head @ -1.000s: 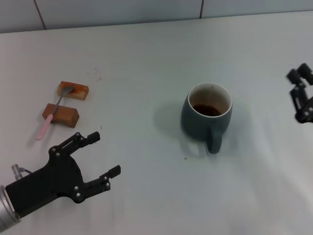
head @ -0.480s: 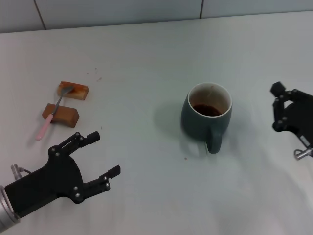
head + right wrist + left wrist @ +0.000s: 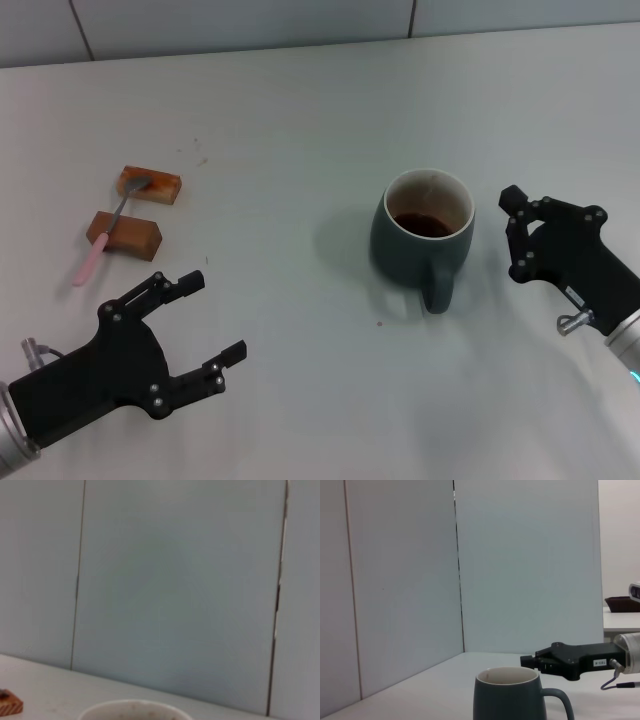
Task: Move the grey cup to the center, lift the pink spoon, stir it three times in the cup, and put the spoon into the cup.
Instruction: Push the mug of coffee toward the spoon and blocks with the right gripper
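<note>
The right hand is low over the worktop, just beside the grey cup on its right side, not touching it. Its two black fingers point at the cup and are together, so the hand is closed with nothing in it. In the left wrist view the same right hand shows behind the cup, close to its rim.

The left hand is at the near left of the worktop. Its fingers are spread wide and it holds nothing.

The grey cup sits near the middle of the worktop, a bit to the right. It has brown drink inside, and its handle points toward the robot.

The pink spoon is far over on the left, well apart from the cup. It lies across two brown blocks (they look a bit like little cakes). Its silver bowl rests on the far block, its neck crosses the near block, and its pink end hangs down to the worktop. The left hand is near the spoon but not touching it.
</note>
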Robot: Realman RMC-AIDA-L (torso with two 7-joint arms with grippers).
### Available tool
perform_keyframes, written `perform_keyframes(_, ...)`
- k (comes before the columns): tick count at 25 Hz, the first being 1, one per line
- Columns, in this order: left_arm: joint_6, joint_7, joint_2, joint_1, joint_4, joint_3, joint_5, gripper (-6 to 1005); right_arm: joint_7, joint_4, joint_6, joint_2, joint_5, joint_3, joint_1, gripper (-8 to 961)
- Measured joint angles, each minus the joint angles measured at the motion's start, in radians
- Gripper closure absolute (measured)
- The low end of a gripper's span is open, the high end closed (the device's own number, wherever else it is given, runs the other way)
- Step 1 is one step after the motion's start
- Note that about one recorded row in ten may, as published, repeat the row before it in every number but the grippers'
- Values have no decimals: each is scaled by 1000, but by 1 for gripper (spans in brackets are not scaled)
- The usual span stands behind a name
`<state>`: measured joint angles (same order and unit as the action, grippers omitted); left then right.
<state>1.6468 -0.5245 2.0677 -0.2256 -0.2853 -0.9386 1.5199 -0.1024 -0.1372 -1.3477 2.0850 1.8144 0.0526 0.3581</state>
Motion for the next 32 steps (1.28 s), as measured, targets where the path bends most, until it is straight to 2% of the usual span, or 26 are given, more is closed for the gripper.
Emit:
perform_keyframes(7, 3, 0, 0, 5, 0, -1, 0, 158, 0, -26, 70, 1, 12, 1, 31, 949)
perform_keyframes(14, 15, 0, 0, 6, 0, 1, 0, 158, 1, -73, 161, 1, 39, 1, 100, 943)
perform_keyframes(32, 20, 4, 2, 6, 0, 1, 0, 159, -5, -156, 262, 3, 42, 1, 228, 925)
